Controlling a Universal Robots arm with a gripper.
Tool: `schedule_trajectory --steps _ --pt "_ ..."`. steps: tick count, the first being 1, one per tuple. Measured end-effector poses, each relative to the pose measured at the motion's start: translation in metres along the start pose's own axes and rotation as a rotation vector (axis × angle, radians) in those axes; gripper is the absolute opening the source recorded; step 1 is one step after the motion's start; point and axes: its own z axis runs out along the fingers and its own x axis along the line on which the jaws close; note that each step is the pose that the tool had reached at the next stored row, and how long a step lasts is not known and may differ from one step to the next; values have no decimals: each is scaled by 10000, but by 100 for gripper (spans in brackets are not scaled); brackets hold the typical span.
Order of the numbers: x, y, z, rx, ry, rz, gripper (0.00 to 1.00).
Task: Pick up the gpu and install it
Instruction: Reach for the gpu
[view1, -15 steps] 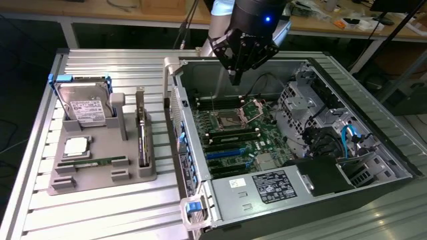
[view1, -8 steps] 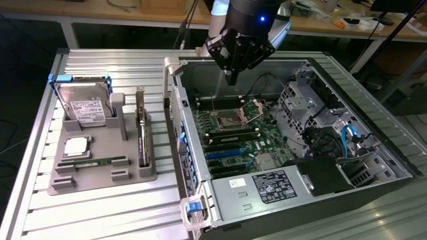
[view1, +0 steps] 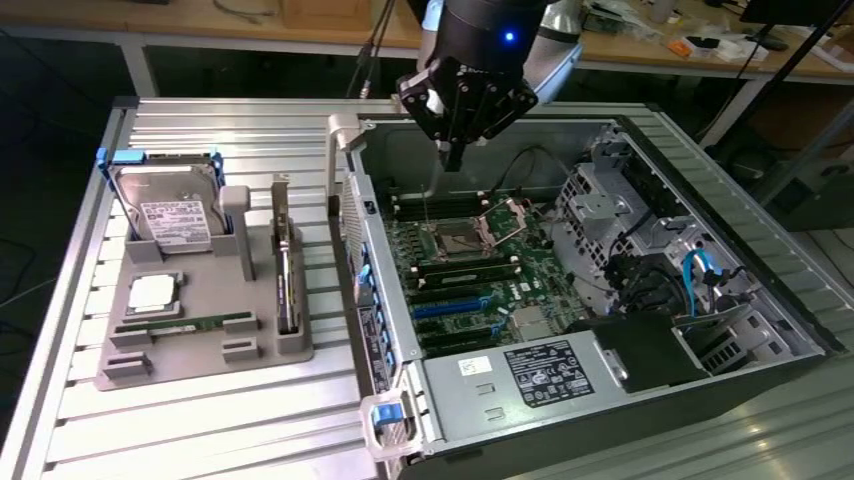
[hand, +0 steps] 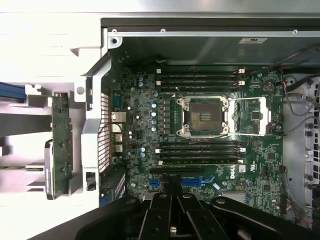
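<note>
- The end effector (view1: 453, 160) has its black fingers pressed together and pinches nothing. It hangs over the open computer case (view1: 400, 150), near the case's far wall.
- Directly beneath it lies the green motherboard (hand: 140, 130). The CPU socket (hand: 202, 116) is empty, its metal load plate is folded open, and rows of black memory slots run on both sides of it.
- Close under the fingertips, beside the blue-tabbed expansion slots, the board carries a white "DELL" logo (hand: 232, 171).
- Farther from the end effector, at the case's near end, sits the power supply (view1: 561, 375). It has a black rating label with print too small to read.
- The gpu (view1: 283, 270) is well apart from the end effector, outside the case toward the exterior view's left. It stands on edge in a slot of the grey holder tray (view1: 267, 355) and nothing touches it.
- Beyond the gpu on the same tray are a hard drive (view1: 174, 215) with a white label I cannot read, a CPU chip (view1: 151, 292) and a green RAM stick (view1: 187, 324).
- Case and tray both rest on a ribbed aluminium desk (view1: 200, 420).
</note>
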Motion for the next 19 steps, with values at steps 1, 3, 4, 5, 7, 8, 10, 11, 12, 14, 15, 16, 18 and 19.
schedule_trajectory --steps 1,3,4,5,7,8,10,11,12,14,15,16,18,19 --pt "18 0 0 0 0 1 11" --pt "53 0 -1 0 0 1 11" --pt "74 0 -1 -1 0 1 11" --pt "94 -1 -1 -1 -1 0 11" --pt "135 -1 -2 -1 0 0 11" --pt "157 -1 -2 0 0 0 11" --pt "200 -1 -3 0 0 1 11" --pt "222 -1 -3 -1 0 2 11" --pt "242 -2 -4 0 -1 1 11" --pt "287 -2 -5 0 0 0 11" --pt "310 -2 -5 0 0 -1 11" --pt "332 -2 -6 0 0 0 11" --pt "379 -2 -6 0 0 1 11" --pt "402 -2 -6 -1 0 1 11"
